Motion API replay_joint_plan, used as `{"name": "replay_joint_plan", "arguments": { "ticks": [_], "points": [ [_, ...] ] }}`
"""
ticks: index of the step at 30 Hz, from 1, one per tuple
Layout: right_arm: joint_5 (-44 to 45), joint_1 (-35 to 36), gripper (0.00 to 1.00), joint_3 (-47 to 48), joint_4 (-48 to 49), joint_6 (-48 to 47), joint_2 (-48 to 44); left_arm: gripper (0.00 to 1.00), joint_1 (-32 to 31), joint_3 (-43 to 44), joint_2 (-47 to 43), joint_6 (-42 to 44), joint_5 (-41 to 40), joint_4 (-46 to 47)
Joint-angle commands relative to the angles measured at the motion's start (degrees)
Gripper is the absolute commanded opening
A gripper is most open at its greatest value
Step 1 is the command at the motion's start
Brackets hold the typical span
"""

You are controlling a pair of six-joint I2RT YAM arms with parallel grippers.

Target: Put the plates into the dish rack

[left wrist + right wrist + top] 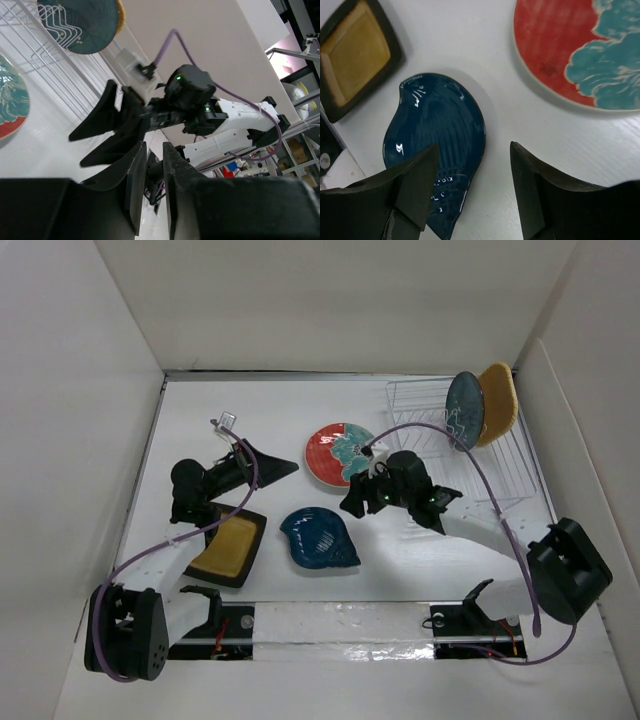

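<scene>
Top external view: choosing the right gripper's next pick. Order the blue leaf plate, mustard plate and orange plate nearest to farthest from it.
1. blue leaf plate, just beside the right gripper
2. mustard plate, far left
3. orange plate, in the dish rack, back right

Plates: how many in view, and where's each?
5. Two stand in the dish rack: the dark teal round plate and the orange plate beside it. Three lie on the table: the red-and-teal patterned plate, the blue leaf-shaped plate, the mustard square plate. None seems hidden.
</scene>
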Motion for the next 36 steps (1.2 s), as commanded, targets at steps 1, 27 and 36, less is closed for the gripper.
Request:
{"name": "replay_joint_plan", "arguments": {
  "ticks": [1,27,36],
  "points": [
    [-1.0,1.1,0.65,0.5,6.2,0.5,3.9,0.18,-0.1,1.9,0.6,-2.4,2.6,7.6],
    [-13.1,3.8,0.0,-4.5,23.0,7.7,20.1,0.25,0.4,0.7,0.8,-2.4,1.8,7.3],
    [6.8,-0.5,0.0,3.7,3.8,2.5,-6.3,0.25,-2.1,-0.1,-1.6,-3.9,1.2,9.1]
  ]
}}
